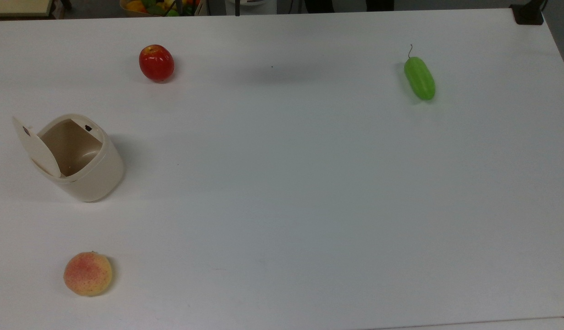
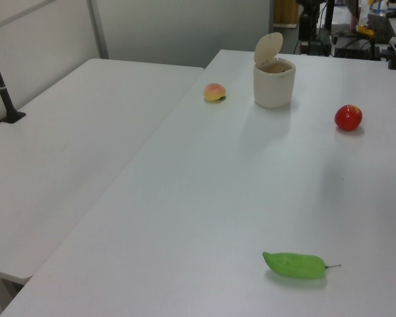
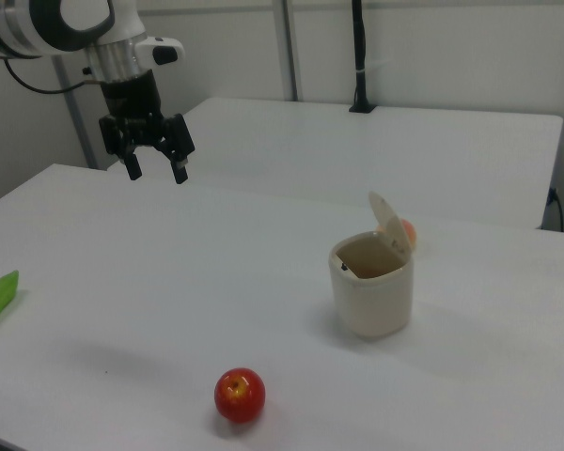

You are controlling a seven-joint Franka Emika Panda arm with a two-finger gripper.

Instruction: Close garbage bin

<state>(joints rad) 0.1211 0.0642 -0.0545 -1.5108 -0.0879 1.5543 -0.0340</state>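
Observation:
The cream-beige garbage bin [image 1: 87, 170] stands on the white table at the top view's left, empty inside, with a small black mark near its rim. Its flat lid [image 1: 35, 145] is tipped up on its hinge, so the bin is open. I also see the garbage bin [image 2: 274, 82] at the far end of the left view, and the garbage bin [image 3: 371, 285] right of centre in the right view. My gripper [image 3: 156, 170] hangs open high above the table in the right view's upper left, far from the bin, with nothing between its fingers.
A red apple [image 1: 156, 63] lies beyond the bin, a peach [image 1: 88, 273] in front of it, and a green cucumber [image 1: 419, 78] at the top view's far right. A second white table [image 2: 66, 145] adjoins on the left view's left. A black post [image 3: 361, 56] stands behind.

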